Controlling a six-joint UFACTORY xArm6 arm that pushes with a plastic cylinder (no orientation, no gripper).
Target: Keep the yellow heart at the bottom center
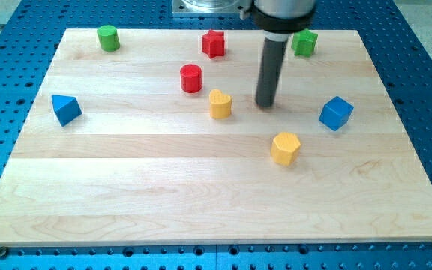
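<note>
Camera view: there is no claw on this arm, so no claw state to tell; it ends in a dark rod, and my tip (265, 104) rests on the worktop (201, 202) a little past the middle, toward the far side and slightly right of centre. The yellow heart (220, 103) stands just to the left of my tip, about level with it, with a clear gap between them. That is the relation the coming move turns on: the heart belongs at the near centre, so I judge my tip must first get round to its far side, since a push from where it stands now would only send the heart left. The red cylinder (191, 78) sits close on the heart's far left and narrows that route. A yellow hexagonal block (285, 148) lies nearer and to the right, well off the straight path down to the near edge
</note>
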